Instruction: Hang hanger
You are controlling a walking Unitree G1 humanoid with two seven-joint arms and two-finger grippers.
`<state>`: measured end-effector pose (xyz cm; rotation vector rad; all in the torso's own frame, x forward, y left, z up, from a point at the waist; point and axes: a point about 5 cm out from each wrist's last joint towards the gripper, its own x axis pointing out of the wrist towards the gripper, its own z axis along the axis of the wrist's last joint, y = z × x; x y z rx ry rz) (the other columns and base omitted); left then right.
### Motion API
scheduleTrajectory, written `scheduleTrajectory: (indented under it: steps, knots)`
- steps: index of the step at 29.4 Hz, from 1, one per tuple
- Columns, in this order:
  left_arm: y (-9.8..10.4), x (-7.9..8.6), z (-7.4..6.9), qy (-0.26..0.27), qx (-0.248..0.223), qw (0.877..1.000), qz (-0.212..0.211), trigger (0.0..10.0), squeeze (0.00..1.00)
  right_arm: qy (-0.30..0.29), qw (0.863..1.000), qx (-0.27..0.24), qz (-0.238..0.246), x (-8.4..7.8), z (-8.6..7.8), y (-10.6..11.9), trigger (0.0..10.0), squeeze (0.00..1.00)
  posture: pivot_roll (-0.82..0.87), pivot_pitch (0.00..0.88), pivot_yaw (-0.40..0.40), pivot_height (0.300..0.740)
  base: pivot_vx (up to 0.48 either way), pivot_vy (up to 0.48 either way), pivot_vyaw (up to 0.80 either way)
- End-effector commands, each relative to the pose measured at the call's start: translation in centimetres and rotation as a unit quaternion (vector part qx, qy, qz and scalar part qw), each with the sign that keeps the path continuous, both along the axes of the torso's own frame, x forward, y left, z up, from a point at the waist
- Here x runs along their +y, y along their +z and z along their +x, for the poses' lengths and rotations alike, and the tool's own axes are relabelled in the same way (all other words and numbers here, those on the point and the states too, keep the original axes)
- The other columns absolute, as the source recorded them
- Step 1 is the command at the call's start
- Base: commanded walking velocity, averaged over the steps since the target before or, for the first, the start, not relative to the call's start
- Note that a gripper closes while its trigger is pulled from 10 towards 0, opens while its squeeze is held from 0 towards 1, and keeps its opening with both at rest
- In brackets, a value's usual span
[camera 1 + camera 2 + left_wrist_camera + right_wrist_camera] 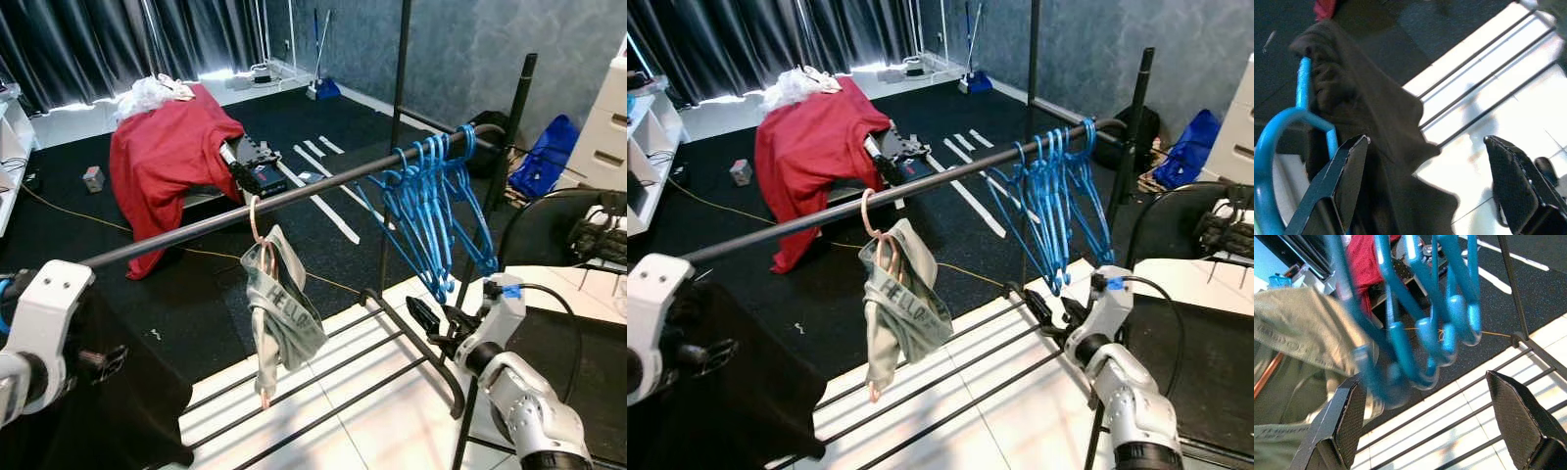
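I am standing at a clothes rack, looking down along its rail [294,196], which is running from my lower left up to the far right. My left gripper [1425,186] is sitting low at my left, its fingers spread wide with nothing between them. Just beside it a blue hanger [1283,147] is carrying a dark garment [1366,122]; from the wrist view the hook is curving close by one finger, but I cannot tell what is supporting it. I judge this is the hanger to hang, and whether it is already on the rail I cannot tell.

My right gripper [431,328] is reaching up under the far end of the rail, fingers also spread and gripping nothing. It is pointing at the bottoms of a bunch of empty blue hangers [431,206] that are crowded together near the right post [509,147], probably pushed there to leave room. Between that bunch and my left side, a grey-green cloth [284,313] is drooping from a pinkish hanger [257,230] hooked over the rail.

The bare stretch of rail left of that cloth separates it from the dark garment.
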<state>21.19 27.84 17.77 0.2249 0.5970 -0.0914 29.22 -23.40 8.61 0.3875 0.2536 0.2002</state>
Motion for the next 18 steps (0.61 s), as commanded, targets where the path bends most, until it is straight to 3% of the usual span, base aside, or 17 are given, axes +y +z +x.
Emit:
scheduleTrajectory:
  steps: [1,2,4,5,7,8,10,14,18]
  knots:
    - [0.5,-0.4,-0.1,-0.028,-0.021,0.999,0.009,10.0,0.0,0.009,1.0,0.011,0.009,0.4,0.1,-0.4,10.0,0.0,-0.1,0.0,0.027,0.731,0.0,0.0,0.0]
    - [0.5,-0.4,-0.1,-0.028,-0.021,0.999,0.009,10.0,0.0,0.009,1.0,0.011,0.009,0.4,0.1,-0.4,10.0,0.0,-0.1,0.0,0.027,0.731,0.0,0.0,0.0]
    - [0.5,-3.4,0.7,-0.09,-0.101,0.99,-0.028,10.0,0.0,0.01,1.0,0.011,0.01,0.5,0.1,-0.3,10.0,0.0,-0.1,0.0,0.029,0.731,0.0,0.0,0.0]
    - [0.5,-3.4,0.7,-0.09,-0.101,0.99,-0.028,10.0,0.0,0.01,1.0,0.011,0.01,0.5,0.1,-0.3,10.0,0.0,-0.1,0.0,0.029,0.731,0.0,0.0,0.0]
    - [0.3,-5.7,1.2,-0.111,-0.151,0.979,-0.081,10.0,0.0,0.01,1.0,0.011,0.01,0.5,0.1,-0.3,10.0,0.0,-0.11,0.0,0.03,0.731,0.0,0.0,0.0]
    - [0.3,-5.7,1.2,-0.111,-0.151,0.979,-0.081,10.0,0.0,0.01,1.0,0.011,0.01,0.5,0.1,-0.3,10.0,0.0,-0.11,0.0,0.03,0.731,0.0,0.0,0.0]
    - [-0.8,-8.1,1.6,-0.121,-0.153,0.969,-0.15,10.0,0.0,0.009,1.0,0.01,0.011,0.5,0.1,-0.3,10.0,0.0,-0.12,0.0,0.035,0.731,-0.459,0.0,0.0]
    - [-1.2,-9.3,1.4,-0.137,-0.154,0.962,-0.179,10.0,0.0,0.008,1.0,0.01,0.011,0.5,0.1,-0.4,10.0,0.0,-0.11,0.0,0.036,0.731,-0.48,0.0,0.0]
    - [-1.0,-9.5,1.4,-0.139,-0.168,0.958,-0.188,10.0,0.0,0.008,1.0,0.009,0.011,0.5,0.1,-0.3,10.0,0.0,-0.11,0.0,0.034,0.731,-0.48,0.0,0.0]
